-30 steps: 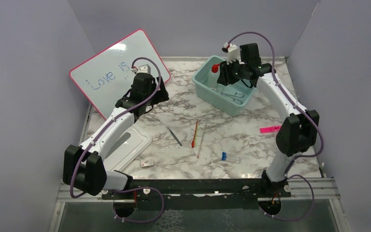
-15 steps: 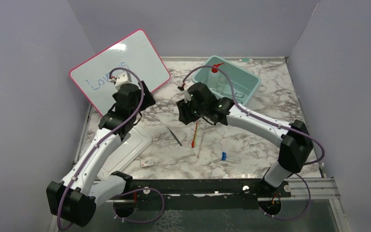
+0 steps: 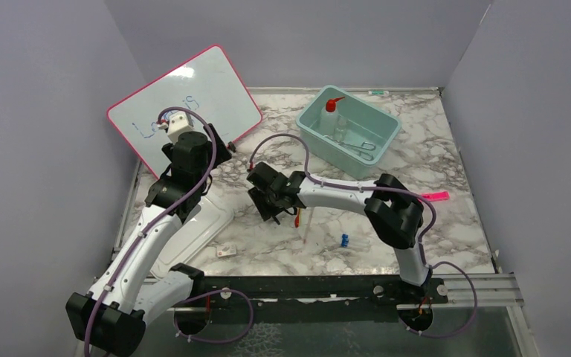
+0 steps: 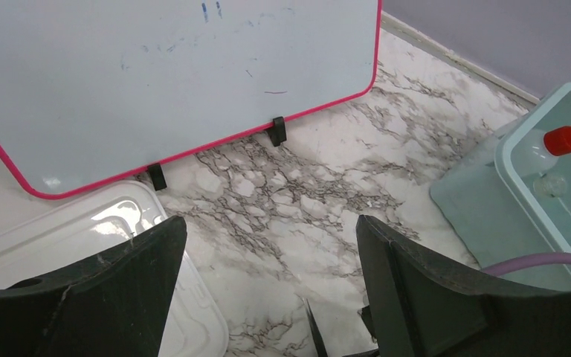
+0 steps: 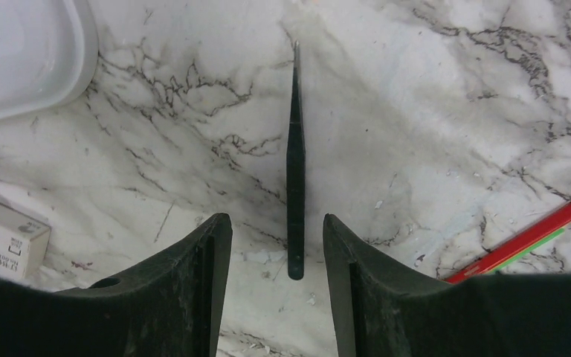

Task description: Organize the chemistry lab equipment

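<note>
The worktop [image 3: 439,149] is white marble with grey veins. Near its middle the right jaws stand open, one black finger on either side of the slim, dark metal tweezers [image 5: 295,171] without touching them. The tweezers lie flat and taper to a fine tip. Just to their right lies the thin red stick [image 5: 535,234], with the clear rod [image 3: 307,223] beside it.

The left jaws are spread wide and hold nothing. They hang over the left edge near the pink-framed whiteboard [image 4: 156,74], which stands tilted at the far left corner. A glossy white plastic lid [image 4: 74,230] with rounded corners lies along the left edge.

Toward the far edge, a rectangular teal plastic bin [image 3: 326,151] holds the clear squeeze bottle [image 3: 330,117] with its red nozzle cap and the metal scissor-like forceps [image 3: 362,147].
</note>
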Motion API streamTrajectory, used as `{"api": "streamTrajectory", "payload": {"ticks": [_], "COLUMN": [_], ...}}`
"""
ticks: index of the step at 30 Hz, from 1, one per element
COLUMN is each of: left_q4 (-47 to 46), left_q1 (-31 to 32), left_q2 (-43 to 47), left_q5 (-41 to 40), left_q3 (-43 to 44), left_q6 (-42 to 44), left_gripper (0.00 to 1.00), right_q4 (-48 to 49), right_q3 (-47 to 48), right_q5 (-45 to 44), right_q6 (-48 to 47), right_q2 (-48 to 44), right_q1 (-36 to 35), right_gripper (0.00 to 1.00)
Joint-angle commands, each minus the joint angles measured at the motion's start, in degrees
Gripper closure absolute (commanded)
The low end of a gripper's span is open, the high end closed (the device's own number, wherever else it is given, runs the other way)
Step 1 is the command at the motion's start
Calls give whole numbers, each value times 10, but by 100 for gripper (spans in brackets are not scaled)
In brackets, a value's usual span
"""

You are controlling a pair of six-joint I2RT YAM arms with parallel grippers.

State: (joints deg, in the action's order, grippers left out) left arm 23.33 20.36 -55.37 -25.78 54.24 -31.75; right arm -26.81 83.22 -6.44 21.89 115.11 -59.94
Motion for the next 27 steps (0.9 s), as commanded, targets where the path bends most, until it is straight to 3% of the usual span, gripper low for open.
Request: {"api": "streamTrajectory", "payload": {"ticks": [1,9,16,22,27], "left_q4": [1,-3,-3,-3,1], "left_q1": [0,0,0,2,5], "left_q2": [14,14,13,-4,-13], "left_q5": [-23,-24,-25,-4,-14], "left_q3": [-1,5,6,14,29], "left_q6": [15,22,25,13,25], "left_gripper": [12,12,12,12,12], "right_q4": [-17,-19,-24,-3,23], "right_q3": [36,60,62,43,33], "right_q5": [-48,-44,-42,-29,-27], "right_q6": [20,2,-6,-25,-47], "right_q2": [22,65,82,65,23], "right_q1": [1,1,1,1,2], "right_gripper": [49,58,73,93,96]}}
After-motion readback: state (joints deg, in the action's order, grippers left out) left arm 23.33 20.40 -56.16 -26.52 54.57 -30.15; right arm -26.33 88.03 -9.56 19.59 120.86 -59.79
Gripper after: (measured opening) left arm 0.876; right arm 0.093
